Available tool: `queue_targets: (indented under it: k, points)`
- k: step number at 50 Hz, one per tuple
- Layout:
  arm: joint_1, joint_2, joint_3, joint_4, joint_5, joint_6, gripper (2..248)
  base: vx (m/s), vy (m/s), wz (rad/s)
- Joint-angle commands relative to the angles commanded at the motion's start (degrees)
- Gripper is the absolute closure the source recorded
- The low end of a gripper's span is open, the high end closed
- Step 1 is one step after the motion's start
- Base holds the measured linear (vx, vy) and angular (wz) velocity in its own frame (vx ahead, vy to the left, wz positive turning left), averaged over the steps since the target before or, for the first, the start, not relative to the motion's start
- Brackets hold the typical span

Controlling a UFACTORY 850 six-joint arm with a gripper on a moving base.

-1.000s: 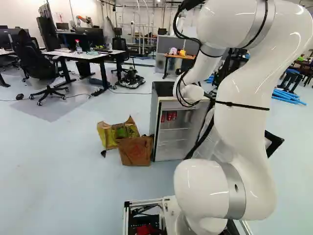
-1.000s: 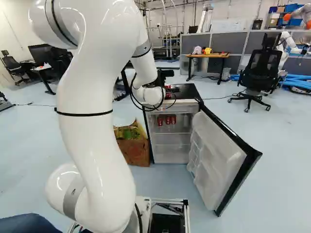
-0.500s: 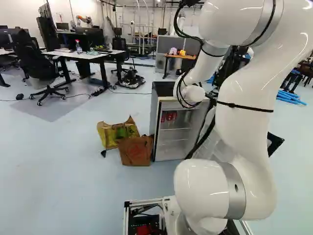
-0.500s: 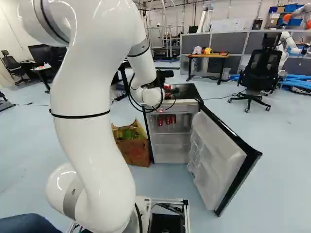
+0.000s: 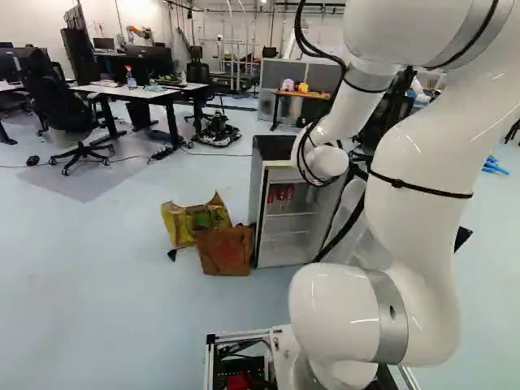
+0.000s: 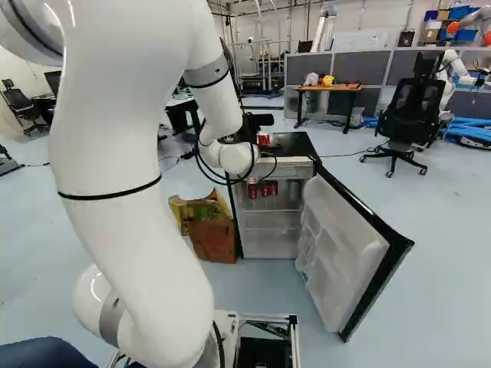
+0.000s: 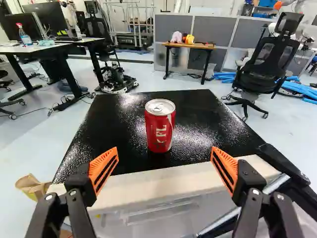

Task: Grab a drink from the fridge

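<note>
The arm [image 5: 414,227] was glossy white, built of thick, smooth tubes that swelled into rounded joints. A broad silver-grey collar [image 5: 390,317] with a small dark hole circled the lower joint, and more grey bands, edged in black, ringed the upper parts. A thin black strap [image 5: 422,188] went round the big curved tube. Black cables [image 5: 299,34] ran outside the shell and looped about the rounded white wrist [image 5: 327,162]. The fingers [image 7: 79,191] were black, jointed links dotted with silver screws, their orange pads [image 7: 103,168] ribbed and slotted. At the foot, the base had a metal frame [image 6: 265,317] of pale bars around dark innards, with a red part [image 5: 240,382] inside.
</note>
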State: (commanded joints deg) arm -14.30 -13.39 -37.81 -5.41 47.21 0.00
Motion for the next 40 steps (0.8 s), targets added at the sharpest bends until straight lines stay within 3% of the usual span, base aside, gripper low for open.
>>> queue_targets:
  k: [40]
  points:
    - [-6.94,6.79,4.13,0.14,-0.98,0.0,3,0.0,0.0,0.0]
